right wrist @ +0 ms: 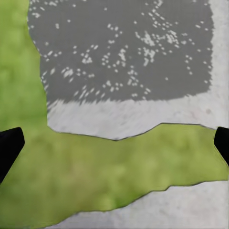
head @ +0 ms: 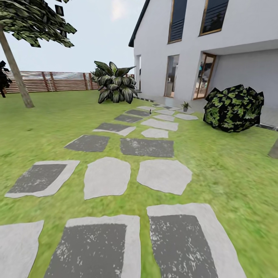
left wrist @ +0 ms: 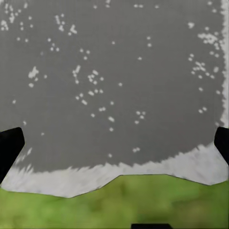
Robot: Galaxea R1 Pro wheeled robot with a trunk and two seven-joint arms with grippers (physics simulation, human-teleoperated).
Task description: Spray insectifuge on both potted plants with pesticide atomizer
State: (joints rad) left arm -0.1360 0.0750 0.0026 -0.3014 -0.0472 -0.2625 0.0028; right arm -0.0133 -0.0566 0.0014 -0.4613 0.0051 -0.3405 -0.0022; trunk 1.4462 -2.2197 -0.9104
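The robot stands on the lawn facing a path of stepping stones that runs toward a white house. Far up the path, at about one o'clock from the robot, a small potted plant sits near the doorway. A tiny dark upright shape stands on a stone at roughly twelve o'clock; it may be the spray bottle, but it is too small to tell. A second pot cannot be made out.

The left gripper hangs over a dark stone slab, fingers spread wide with nothing between them. The right gripper hovers over grass and slab edges, likewise wide apart and empty.

Likely risks: mistaking the big leafy plant at eleven o'clock or the dark bush at two o'clock for the targets, or driving on too fast and knocking the small bottle over.
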